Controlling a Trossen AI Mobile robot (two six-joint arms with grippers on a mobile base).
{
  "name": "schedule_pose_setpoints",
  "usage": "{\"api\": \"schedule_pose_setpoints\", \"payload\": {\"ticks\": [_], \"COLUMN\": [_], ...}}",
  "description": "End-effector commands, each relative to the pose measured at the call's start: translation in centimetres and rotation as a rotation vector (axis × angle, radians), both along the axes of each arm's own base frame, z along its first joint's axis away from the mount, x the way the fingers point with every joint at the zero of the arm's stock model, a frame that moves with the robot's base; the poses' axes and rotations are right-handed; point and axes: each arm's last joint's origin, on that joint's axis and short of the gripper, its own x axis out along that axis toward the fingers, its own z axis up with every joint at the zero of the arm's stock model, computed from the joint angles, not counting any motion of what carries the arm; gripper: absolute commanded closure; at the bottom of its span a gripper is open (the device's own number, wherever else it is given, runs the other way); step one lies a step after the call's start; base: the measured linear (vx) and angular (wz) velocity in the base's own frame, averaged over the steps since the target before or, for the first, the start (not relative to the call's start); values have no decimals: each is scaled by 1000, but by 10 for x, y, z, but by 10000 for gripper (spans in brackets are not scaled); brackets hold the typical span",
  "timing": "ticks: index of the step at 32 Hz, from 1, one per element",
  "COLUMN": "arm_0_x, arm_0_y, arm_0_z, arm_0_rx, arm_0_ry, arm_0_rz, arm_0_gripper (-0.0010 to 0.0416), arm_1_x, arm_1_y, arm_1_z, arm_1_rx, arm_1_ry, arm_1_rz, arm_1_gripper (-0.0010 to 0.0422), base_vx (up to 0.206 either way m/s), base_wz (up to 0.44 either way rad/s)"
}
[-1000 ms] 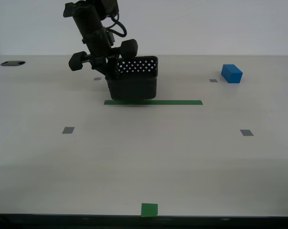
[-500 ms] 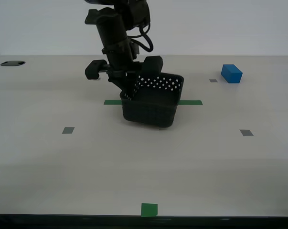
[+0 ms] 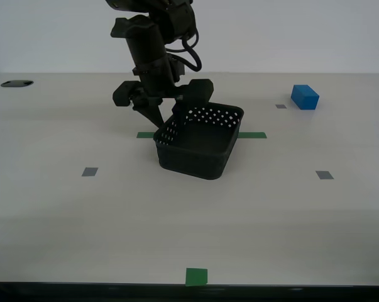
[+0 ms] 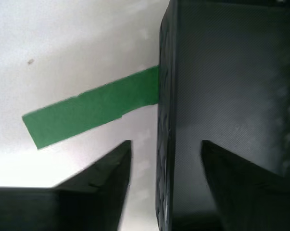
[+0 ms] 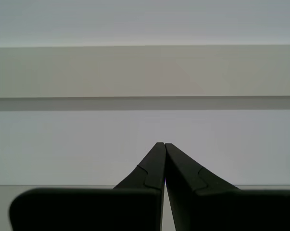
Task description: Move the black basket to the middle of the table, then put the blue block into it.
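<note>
The black basket (image 3: 198,145) rests on the table (image 3: 271,214) near its middle, across the green tape strip (image 3: 252,134). My second gripper (image 3: 167,123) reaches down over the basket's wall on the exterior view's left. In the second wrist view the second gripper (image 4: 166,144) is open, one finger on each side of the basket (image 4: 231,96) wall, with a gap showing on the outer side. The blue block (image 3: 305,97) lies alone at the far right of the exterior view. My first gripper (image 5: 164,144) is shut and empty, facing a pale wall, and does not show in the exterior view.
The green tape strip (image 4: 87,113) runs out from under the basket. A green square (image 3: 197,276) marks the near edge. Small grey squares (image 3: 90,171) (image 3: 324,175) lie at both sides. A dark hole (image 3: 16,83) sits at the far left corner.
My second arm carried the basket toward the exterior view's right and nearer, then lowered it onto the table. The fingers now stand apart around the wall. The blue block has not moved.
</note>
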Motion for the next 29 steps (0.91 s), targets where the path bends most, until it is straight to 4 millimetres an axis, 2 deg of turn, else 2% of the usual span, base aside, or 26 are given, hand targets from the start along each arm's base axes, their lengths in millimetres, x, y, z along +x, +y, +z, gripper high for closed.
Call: {"api": "schedule_pose_setpoints", "payload": {"ticks": [1,4,7,8,9,13,17,20,25,26,27,29], "arm_0_x": [0,0,0,0,0,0,0,0,0,0,0,1], "arm_0_y": [0,0,0,0,0,0,0,0,0,0,0,0], "arm_0_z": [1,1,1,1,1,0,0,0,-2,-2,-2,-1], "arm_0_rx": [1,1,1,1,1,1,1,1,-2,-2,-2,-5], "arm_0_ry": [-4,-4,-5,-5,-5,-1,0,0,19,19,19,35], "arm_0_rz": [0,0,0,0,0,0,0,0,0,0,0,0], "arm_0_gripper": [405,405,405,405,405,405,405,405,405,405,405,404], "arm_1_x": [7,14,21,26,29,50,72,87,103,108,109,113], "arm_1_y": [-4,-8,-11,-11,-11,-2,21,43,83,100,105,126], "arm_1_z": [11,25,48,68,74,117,149,163,164,163,163,161], "arm_1_rx": [-22,-46,-87,-118,-128,-169,-144,-96,-35,-18,-12,20], "arm_1_ry": [-28,-61,-108,-163,-178,-280,-387,-454,-472,-460,-456,-437], "arm_1_rz": [1,-2,-5,-4,0,7,46,80,180,215,221,242], "arm_1_gripper": [132,104,104,117,121,161,204,236,271,278,280,285], "base_vx": [0,0,0,0,0,0,0,0,0,0,0,0], "base_wz": [0,0,0,0,0,0,0,0,0,0,0,0]}}
